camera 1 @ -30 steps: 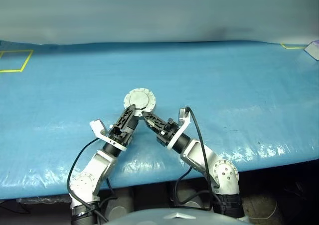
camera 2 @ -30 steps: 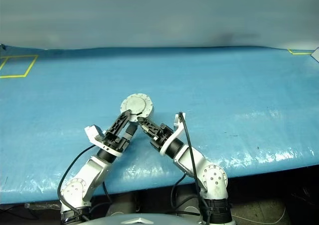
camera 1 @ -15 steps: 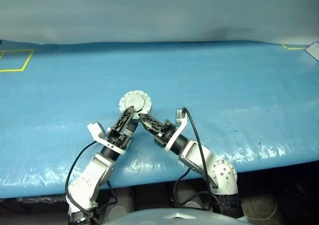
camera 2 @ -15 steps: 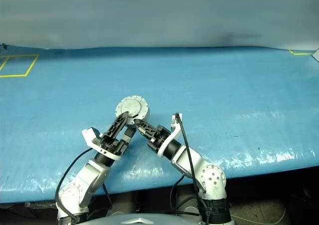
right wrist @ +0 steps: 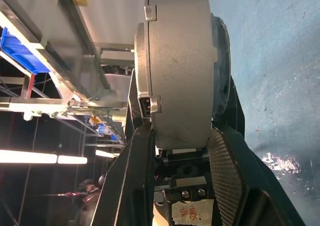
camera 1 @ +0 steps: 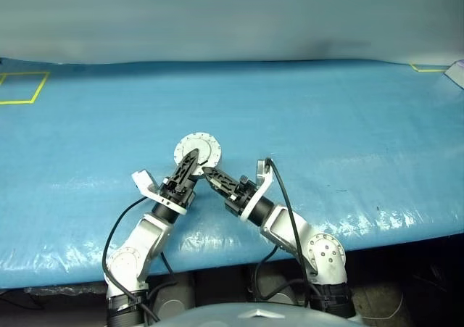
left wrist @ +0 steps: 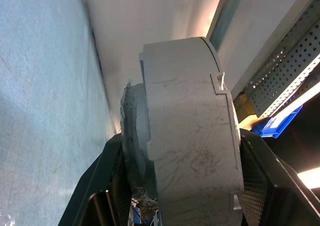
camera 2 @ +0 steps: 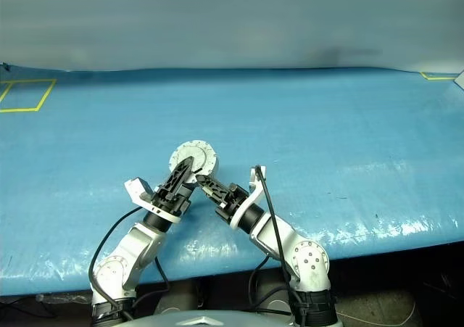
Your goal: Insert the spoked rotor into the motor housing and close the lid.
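Your left gripper (camera 1: pixel 190 158) has just narrowed from wide open onto the housing (camera 1: pixel 198 149), which both grippers hold above the blue surface (camera 1: pixel 326 124). The right gripper (camera 1: pixel 206 171) stays clamped across it. The lid (left wrist: pixel 131 136) looks closed, so the task seems nearly done.

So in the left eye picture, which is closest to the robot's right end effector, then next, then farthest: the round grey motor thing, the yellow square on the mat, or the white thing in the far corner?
1. The motor housing: right at the right end effector, held up over the blue mat.
2. The yellow square: far-left corner of the mat.
3. The white thing: far-right edge, farthest.
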Controlling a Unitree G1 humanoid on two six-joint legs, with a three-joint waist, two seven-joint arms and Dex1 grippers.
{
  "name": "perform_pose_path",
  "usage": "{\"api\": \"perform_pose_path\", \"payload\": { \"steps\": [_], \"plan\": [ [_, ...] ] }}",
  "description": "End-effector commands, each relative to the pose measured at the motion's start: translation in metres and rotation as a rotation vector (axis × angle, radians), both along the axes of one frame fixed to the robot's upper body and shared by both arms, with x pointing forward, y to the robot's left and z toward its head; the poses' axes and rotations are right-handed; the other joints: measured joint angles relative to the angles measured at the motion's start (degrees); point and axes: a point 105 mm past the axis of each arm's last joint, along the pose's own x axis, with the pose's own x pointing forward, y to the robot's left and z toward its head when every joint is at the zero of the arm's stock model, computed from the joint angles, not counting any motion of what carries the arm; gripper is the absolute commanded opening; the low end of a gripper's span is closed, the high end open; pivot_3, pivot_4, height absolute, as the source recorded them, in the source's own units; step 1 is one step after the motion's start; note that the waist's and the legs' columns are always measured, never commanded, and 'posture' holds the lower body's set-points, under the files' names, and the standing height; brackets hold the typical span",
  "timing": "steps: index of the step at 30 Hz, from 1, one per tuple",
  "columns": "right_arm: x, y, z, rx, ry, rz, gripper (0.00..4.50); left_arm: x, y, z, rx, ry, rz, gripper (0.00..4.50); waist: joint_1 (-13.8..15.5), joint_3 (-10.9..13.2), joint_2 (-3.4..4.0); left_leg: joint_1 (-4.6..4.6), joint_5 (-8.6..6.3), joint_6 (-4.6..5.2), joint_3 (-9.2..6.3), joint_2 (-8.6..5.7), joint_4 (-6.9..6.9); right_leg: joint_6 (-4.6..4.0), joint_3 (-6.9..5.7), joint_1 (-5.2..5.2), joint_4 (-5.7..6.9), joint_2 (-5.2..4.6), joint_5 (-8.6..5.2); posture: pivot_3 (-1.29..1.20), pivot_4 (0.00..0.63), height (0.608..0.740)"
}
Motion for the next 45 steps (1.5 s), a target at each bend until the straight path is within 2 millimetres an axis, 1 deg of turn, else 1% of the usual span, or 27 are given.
{"api": "perform_pose_path", "payload": {
  "steps": [1, 2, 3, 5, 10, 13, 17, 19, 22, 26, 29, 33, 35, 36, 37, 39, 40, 42, 45],
  "plan": [
    [-0.010, 0.001, 0.031, 0.060, -0.159, 0.029, 1.20, 0.002, 0.001, 0.002, -0.011, 0.004, 0.038, 2.46, 0.0, 0.0, 0.00, 0.00, 0.00, 0.00, 0.00, 0.00, 0.00, 0.00, 0.00, 0.00, 0.00, 0.00, 0.00, 0.00, 0.150, 0.740],
    [-0.010, 0.000, 0.030, 0.043, -0.170, 0.028, 1.93, 0.004, 0.002, 0.001, -0.003, 0.007, 0.046, 2.46, 0.0, 0.0, 0.00, 0.00, 0.00, 0.00, 0.00, 0.00, 0.00, 0.00, 0.00, 0.00, 0.00, 0.00, 0.00, 0.00, 0.150, 0.740],
    [-0.012, -0.002, 0.028, 0.003, -0.197, 0.033, 2.18, 0.006, 0.004, 0.001, 0.010, 0.013, 0.056, 2.46, 0.1, 0.0, 0.00, 0.00, 0.00, 0.00, 0.00, 0.00, 0.00, 0.00, 0.00, 0.01, 0.00, 0.00, 0.00, 0.00, 0.150, 0.740],
    [-0.018, -0.005, 0.020, -0.140, -0.273, 0.057, 2.86, 0.013, 0.009, 0.000, 0.038, 0.024, 0.086, 2.46, 0.1, 0.0, 0.00, 0.00, 0.00, 0.00, 0.00, -0.01, 0.00, 0.00, 0.00, 0.00, 0.00, 0.00, 0.00, 0.00, 0.150, 0.740],
    [-0.021, -0.019, -0.004, -0.439, -0.417, 0.027, 4.50, 0.038, 0.033, -0.003, 0.147, 0.068, 0.203, 2.46, 0.3, 0.0, -0.06, 0.06, 0.00, 0.00, -0.04, -0.01, 0.03, 0.00, -0.01, 0.03, 0.06, 0.05, 0.00, 0.00, 0.150, 0.740],
    [-0.017, -0.031, -0.014, -0.661, -0.579, -0.034, 4.50, 0.062, 0.051, -0.009, 0.262, 0.120, 0.274, 2.46, 0.8, 0.0, -0.10, 0.06, 0.01, -0.01, -0.04, -0.02, 0.05, 0.01, 0.00, 0.05, 0.06, 0.06, 0.00, 0.00, 0.150, 0.740],
    [-0.011, -0.043, -0.019, -0.823, -0.736, -0.130, 4.50, 0.096, 0.068, -0.003, 0.398, 0.129, 0.333, 2.46, 1.3, 0.0, -0.16, 0.06, 0.02, -0.03, 0.00, -0.08, 0.06, 0.08, 0.05, 0.08, 0.02, 0.05, 0.04, 0.00, 0.150, 0.740],
    [-0.006, -0.048, -0.021, -0.846, -0.742, -0.190, 4.50, 0.111, 0.073, -0.002, 0.450, 0.133, 0.349, 2.46, 1.5, 0.0, -0.19, 0.05, 0.02, -0.03, -0.01, -0.08, 0.04, 0.10, 0.04, 0.07, 0.00, 0.06, 0.06, 0.00, 0.150, 0.740],
    [-0.002, -0.054, -0.028, -0.884, -0.731, -0.222, 4.50, 0.138, 0.078, 0.006, 0.525, 0.127, 0.379, 2.46, 1.8, 0.0, -0.25, 0.02, 0.02, -0.03, -0.04, -0.10, 0.03, 0.16, 0.04, 0.07, -0.03, 0.06, 0.10, 0.00, 0.150, 0.740],
    [-0.002, -0.052, -0.033, -0.878, -0.718, -0.223, 4.50, 0.158, 0.080, 0.010, 0.575, 0.133, 0.411, 2.46, 1.9, 0.0, -0.26, -0.05, 0.02, -0.03, -0.03, -0.12, 0.05, 0.32, 0.06, 0.14, -0.28, 0.03, 0.22, 0.00, 0.150, 0.740],
    [-0.002, -0.048, -0.036, -0.889, -0.723, -0.206, 4.50, 0.167, 0.081, 0.005, 0.614, 0.170, 0.427, 2.46, 1.9, 0.0, -0.26, -0.10, 0.02, -0.03, -0.03, -0.12, 0.02, 0.54, 0.06, 0.13, -0.39, 0.03, 0.37, 0.00, 0.150, 0.740],
    [-0.002, -0.046, -0.036, -0.888, -0.722, -0.205, 4.50, 0.169, 0.081, -0.005, 0.645, 0.222, 0.417, 2.46, 2.0, 0.0, -0.26, -0.06, 0.03, -0.03, -0.06, -0.12, 0.04, 0.53, 0.04, 0.18, -0.39, 0.03, 0.38, 0.00, 0.150, 0.740],
    [-0.001, -0.045, -0.037, -0.893, -0.722, -0.205, 4.50, 0.168, 0.081, -0.009, 0.650, 0.242, 0.407, 3.17, 1.9, 0.0, -0.26, 0.08, 0.04, -0.04, -0.05, -0.12, 0.05, 0.48, 0.05, 0.34, -0.39, 0.03, 0.37, 0.00, 0.150, 0.740],
    [-0.001, -0.045, -0.037, -0.894, -0.720, -0.206, 4.50, 0.166, 0.082, -0.012, 0.656, 0.249, 0.402, 3.39, 1.8, 0.0, -0.26, 0.20, 0.04, -0.04, -0.05, -0.11, 0.06, 0.47, 0.06, 0.46, -0.39, 0.02, 0.37, 0.00, 0.150, 0.740],
    [-0.001, -0.045, -0.037, -0.895, -0.720, -0.207, 4.50, 0.163, 0.083, -0.016, 0.673, 0.259, 0.387, 3.76, 1.8, 0.0, -0.26, 0.27, 0.04, -0.04, -0.04, -0.11, 0.06, 0.47, 0.06, 0.53, -0.39, 0.02, 0.37, 0.00, 0.150, 0.740],
    [-0.001, -0.045, -0.037, -0.903, -0.722, -0.201, 4.50, 0.153, 0.090, -0.029, 0.718, 0.303, 0.359, 4.36, 1.5, 0.0, -0.20, 0.48, 0.04, -0.04, -0.04, -0.11, 0.05, 0.46, 0.06, 0.74, -0.41, 0.02, 0.36, 0.00, 0.150, 0.740],
    [-0.001, -0.045, -0.037, -0.907, -0.724, -0.198, 4.50, 0.146, 0.095, -0.036, 0.737, 0.327, 0.348, 4.48, 1.1, -0.1, -0.18, 0.57, 0.03, -0.04, -0.03, -0.10, 0.02, 0.45, 0.07, 0.82, -0.45, 0.02, 0.36, 0.00, 0.150, 0.740],
    [-0.001, -0.045, -0.037, -0.906, -0.721, -0.198, 4.50, 0.134, 0.102, -0.044, 0.771, 0.355, 0.324, 4.48, 0.4, -0.1, -0.10, 0.65, 0.02, -0.04, 0.01, -0.06, -0.01, 0.45, 0.09, 0.86, -0.45, 0.01, 0.35, 0.00, 0.150, 0.740],
    [0.000, -0.044, -0.036, -0.897, -0.722, -0.194, 4.50, 0.101, 0.112, -0.060, 0.819, 0.415, 0.246, 4.48, -0.4, -0.3, 0.04, 0.76, 0.02, -0.04, 0.05, -0.02, -0.09, 0.43, 0.11, 0.89, -0.40, 0.01, 0.35, 0.00, 0.150, 0.740]
  ]
}}
